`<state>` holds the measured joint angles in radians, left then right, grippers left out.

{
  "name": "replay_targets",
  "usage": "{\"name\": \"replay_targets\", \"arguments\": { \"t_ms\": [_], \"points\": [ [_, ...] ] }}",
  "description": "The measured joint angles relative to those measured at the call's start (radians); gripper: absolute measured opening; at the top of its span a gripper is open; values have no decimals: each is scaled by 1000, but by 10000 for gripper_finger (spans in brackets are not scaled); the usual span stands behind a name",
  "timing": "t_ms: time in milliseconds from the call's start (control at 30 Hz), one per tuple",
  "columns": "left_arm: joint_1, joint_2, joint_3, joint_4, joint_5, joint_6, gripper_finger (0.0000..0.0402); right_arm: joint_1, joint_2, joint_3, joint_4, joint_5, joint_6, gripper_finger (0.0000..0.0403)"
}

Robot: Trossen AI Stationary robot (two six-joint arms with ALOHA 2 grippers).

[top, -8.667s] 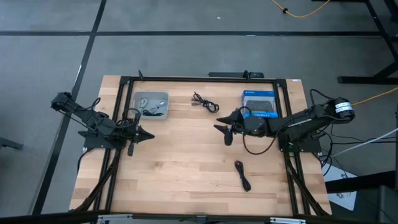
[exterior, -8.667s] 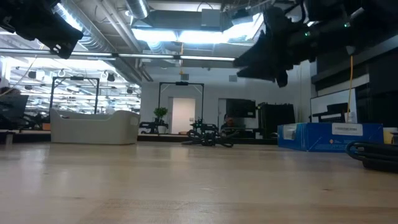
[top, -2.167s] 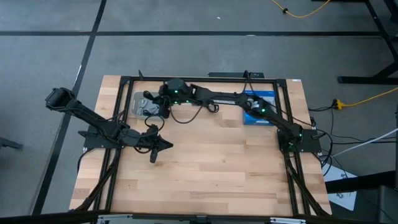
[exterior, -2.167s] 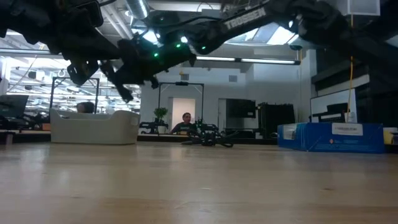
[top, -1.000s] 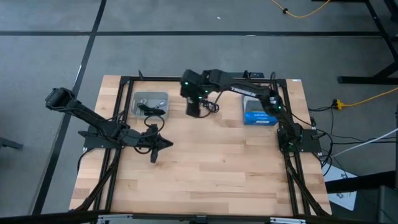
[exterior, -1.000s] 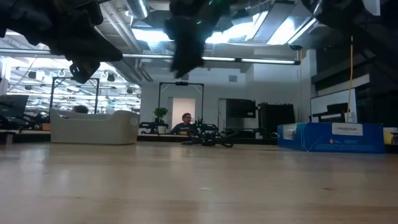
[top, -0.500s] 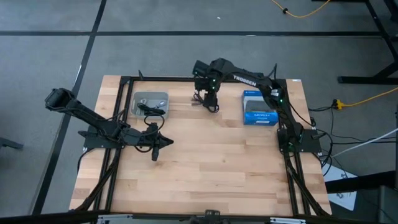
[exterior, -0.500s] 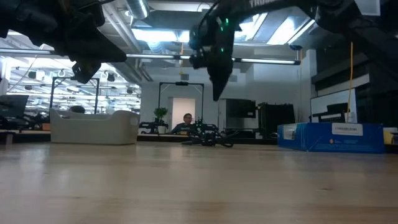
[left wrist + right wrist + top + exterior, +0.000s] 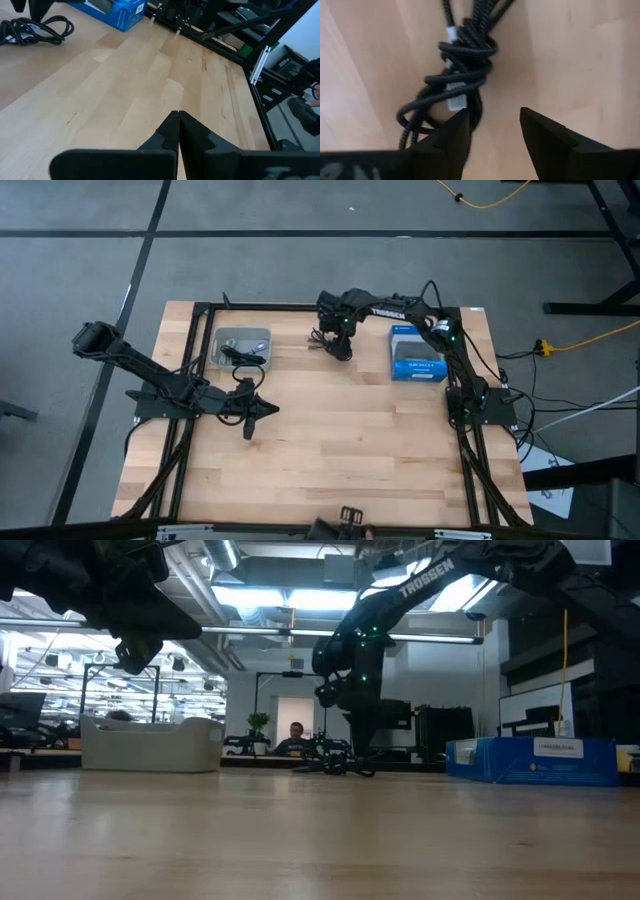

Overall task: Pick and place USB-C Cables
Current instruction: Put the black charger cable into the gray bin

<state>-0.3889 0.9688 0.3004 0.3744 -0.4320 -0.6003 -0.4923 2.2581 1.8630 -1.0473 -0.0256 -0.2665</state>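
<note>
A black braided USB-C cable bundle (image 9: pixel 465 65) lies on the table near its far edge (image 9: pixel 321 340) (image 9: pixel 335 762). My right gripper (image 9: pixel 495 130) hangs open just above it, fingers pointing down, the bundle mostly ahead of one finger (image 9: pixel 340 345) (image 9: pixel 355 735). More cables (image 9: pixel 241 355), black and pale, lie in the grey tray (image 9: pixel 225 335). My left gripper (image 9: pixel 178 125) is shut and hovers over the left middle of the table (image 9: pixel 255 410), holding nothing. My right gripper comes at the black cable bundle from above, open. One finger (image 9: pixel 447 137) overlaps a loop of the bundle (image 9: pixel 470 112) in the wrist view; I cannot tell whether it touches. The cable lies flat on the table.
The blue retail box (image 9: pixel 417 355) (image 9: pixel 530 760) sits just right of the cable. The tray (image 9: pixel 150 745) sits to its left. The near half of the wooden table (image 9: pixel 330 460) is bare. A person shows in the room far behind (image 9: pixel 297 740).
My right gripper has travelled from beside the tray toward the table's right, along the far edge, to above the black cable bundle, and has come down close to it. The cable has stayed where it was.
</note>
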Motion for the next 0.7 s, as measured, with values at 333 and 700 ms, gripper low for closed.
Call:
{"name": "replay_targets", "arguments": {
  "t_ms": [333, 700],
  "points": [
    [1, 0, 0, 0, -4, 1, 0, 8, -1, -131, 98, -25, 8, 181],
    [1, 0, 0, 0, -11, 3, 0, 28, -2, -134, 110, 28, 95, 37]
  ]
}}
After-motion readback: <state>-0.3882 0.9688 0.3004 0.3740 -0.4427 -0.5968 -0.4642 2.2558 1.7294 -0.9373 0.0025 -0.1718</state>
